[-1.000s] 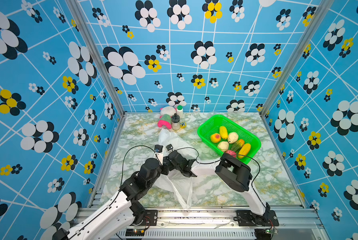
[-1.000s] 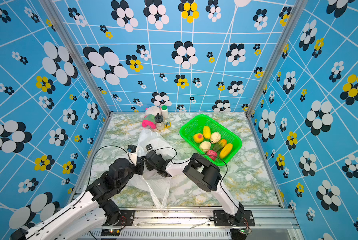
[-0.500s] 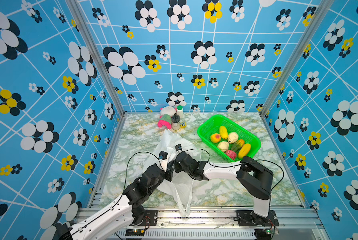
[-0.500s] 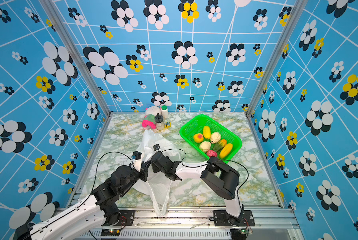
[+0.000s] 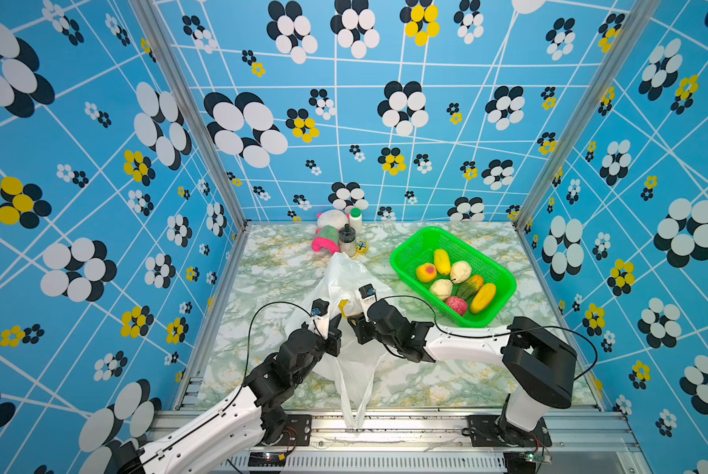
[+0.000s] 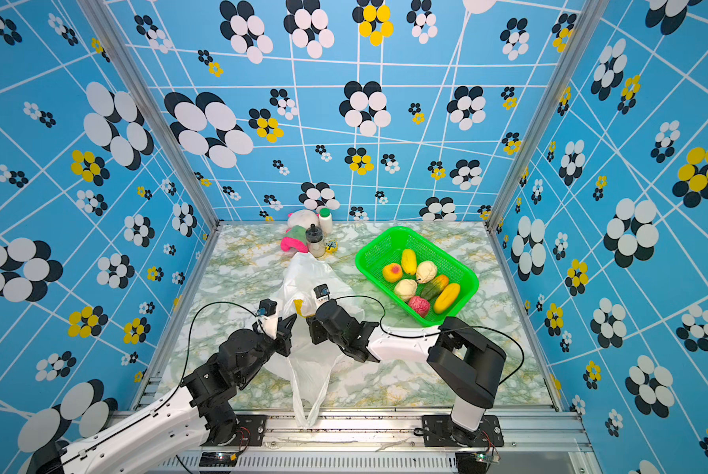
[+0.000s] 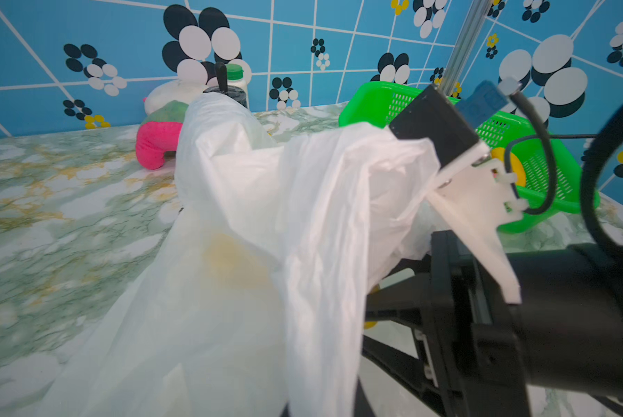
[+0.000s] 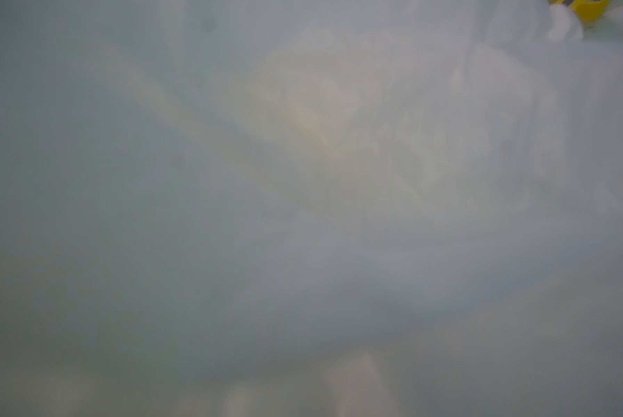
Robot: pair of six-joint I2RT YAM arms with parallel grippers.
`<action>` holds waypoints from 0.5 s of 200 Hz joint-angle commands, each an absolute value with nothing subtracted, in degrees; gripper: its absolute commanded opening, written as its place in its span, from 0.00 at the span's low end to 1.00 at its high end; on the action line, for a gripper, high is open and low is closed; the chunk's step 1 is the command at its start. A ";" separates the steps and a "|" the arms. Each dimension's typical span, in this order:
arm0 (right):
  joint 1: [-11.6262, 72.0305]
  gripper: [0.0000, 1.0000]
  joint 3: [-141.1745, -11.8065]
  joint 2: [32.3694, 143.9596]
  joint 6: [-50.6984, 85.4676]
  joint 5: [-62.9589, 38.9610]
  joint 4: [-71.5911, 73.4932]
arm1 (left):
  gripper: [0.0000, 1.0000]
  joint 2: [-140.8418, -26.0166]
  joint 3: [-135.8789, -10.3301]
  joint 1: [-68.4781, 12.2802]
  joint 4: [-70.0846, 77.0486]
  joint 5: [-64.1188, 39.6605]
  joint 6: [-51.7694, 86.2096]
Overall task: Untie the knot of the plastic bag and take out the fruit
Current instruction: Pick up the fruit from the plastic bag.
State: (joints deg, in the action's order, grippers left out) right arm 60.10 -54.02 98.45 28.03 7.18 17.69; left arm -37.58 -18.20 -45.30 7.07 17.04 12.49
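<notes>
The white plastic bag (image 5: 344, 279) (image 6: 307, 271) lies crumpled mid-table, one handle loop (image 5: 354, 404) trailing over the front rail. The knot is not visible. My left gripper (image 5: 335, 328) (image 6: 288, 328) is shut on a fold of the bag (image 7: 266, 202). My right gripper (image 5: 350, 324) (image 6: 309, 326) reaches into the bag's mouth from the right. A yellow fruit (image 5: 343, 307) (image 7: 369, 324) shows between its fingers, mostly veiled by film. Film (image 8: 303, 216) fills the right wrist view. Several fruits (image 5: 451, 283) lie in the green basket (image 5: 420, 244).
A pink-and-white plush toy (image 5: 325, 240), a dark-capped jar (image 5: 346, 242), a green-capped bottle (image 5: 355, 217) and a small yellow item (image 5: 361, 246) stand at the back, just behind the bag. The basket (image 6: 385, 246) sits right of the bag. Patterned walls enclose three sides.
The right arm's elbow swung out to the right and its jaws narrowed inside the bag. The left arm dropped lower, still holding the film. A yellow fruit now shows at the bag's mouth.
</notes>
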 commanded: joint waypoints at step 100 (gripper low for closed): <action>63.63 0.19 -30.29 69.06 15.10 13.81 23.29 | 0.00 -49.36 -29.70 -42.36 4.02 21.82 15.34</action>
